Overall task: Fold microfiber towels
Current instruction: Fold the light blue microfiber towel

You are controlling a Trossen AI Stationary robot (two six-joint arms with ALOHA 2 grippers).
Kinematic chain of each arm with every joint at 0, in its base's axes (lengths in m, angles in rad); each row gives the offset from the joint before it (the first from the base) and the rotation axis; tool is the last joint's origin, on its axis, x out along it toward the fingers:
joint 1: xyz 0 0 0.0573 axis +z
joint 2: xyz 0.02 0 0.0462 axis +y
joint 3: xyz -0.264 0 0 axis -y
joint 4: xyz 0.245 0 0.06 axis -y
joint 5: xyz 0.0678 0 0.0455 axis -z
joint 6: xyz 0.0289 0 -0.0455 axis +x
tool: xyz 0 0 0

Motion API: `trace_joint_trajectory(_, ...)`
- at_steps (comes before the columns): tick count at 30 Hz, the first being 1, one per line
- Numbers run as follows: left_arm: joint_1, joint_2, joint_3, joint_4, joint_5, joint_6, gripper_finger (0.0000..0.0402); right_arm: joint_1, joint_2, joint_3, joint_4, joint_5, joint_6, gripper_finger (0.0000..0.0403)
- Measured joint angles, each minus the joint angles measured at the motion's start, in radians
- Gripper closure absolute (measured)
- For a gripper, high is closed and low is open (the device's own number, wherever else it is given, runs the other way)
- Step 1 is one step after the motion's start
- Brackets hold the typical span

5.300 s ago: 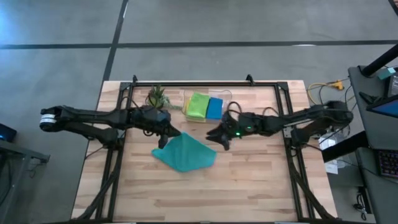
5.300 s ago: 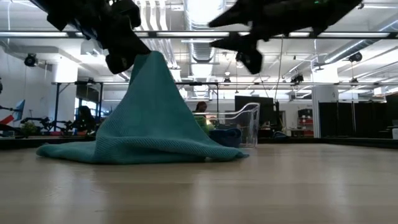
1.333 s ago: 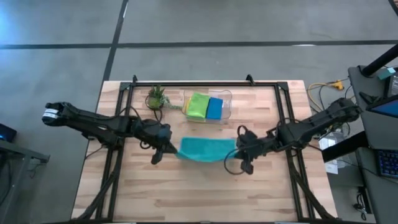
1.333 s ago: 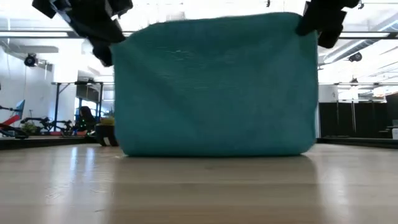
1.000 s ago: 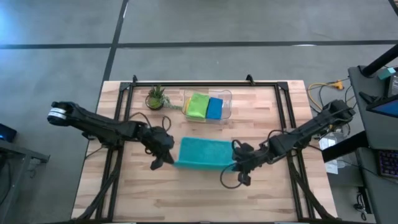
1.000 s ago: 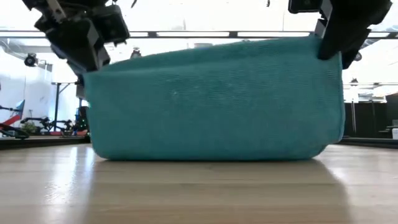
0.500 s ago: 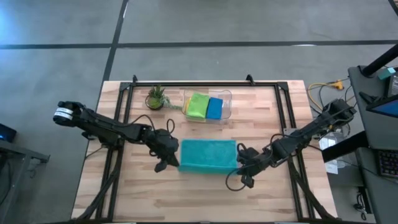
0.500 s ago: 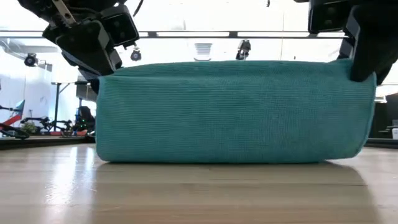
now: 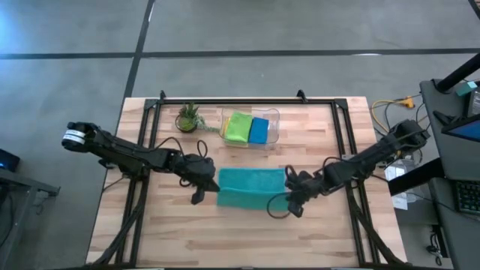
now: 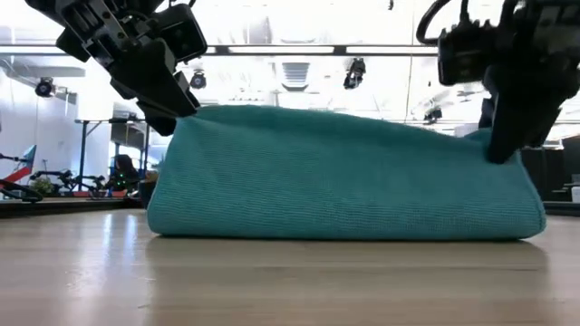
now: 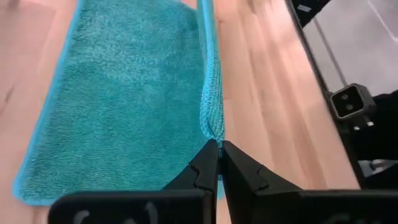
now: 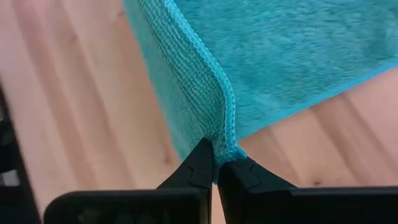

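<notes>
Teal towel (image 9: 251, 187) sits mid-table, folded over, with the left gripper (image 9: 204, 188) and right gripper (image 9: 291, 196) each pinched tight on a corner hem at its ends. From table level the towel blocks the bin (image 9: 250, 129); green (image 9: 238, 127) and blue (image 9: 259, 130) cloths inside it show only from above.

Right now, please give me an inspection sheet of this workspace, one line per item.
Surface: wooden table, bare at the front.
Job's things: teal towel mid-table, being folded; green towel and blue towel in the bin.
Clutter: plant beside the bin.
Grippers: left gripper and right gripper each shut on a teal towel corner.
Cables: loose wires off the table's right edge.
Surroundings: grey floor.
</notes>
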Motion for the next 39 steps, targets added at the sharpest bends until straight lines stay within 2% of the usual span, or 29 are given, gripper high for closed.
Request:
trace_joint_trajectory(15,0.013,0.003,0.0,-0.048,-0.123,0.052,0.0401,-0.138,0.0,-0.028,0.002,0.0,-0.136,0.0394)
trace_joint_trajectory(22,0.025,0.045,0.0,-0.065,-0.133,0.052,0.0401,-0.192,0.0,-0.028,0.001,-0.002,-0.187,0.0394)
trace_joint_trajectory(39,0.032,0.094,0.001,-0.072,-0.288,0.043,0.0401,-0.254,-0.001,-0.045,0.0,-0.004,-0.224,0.0394)
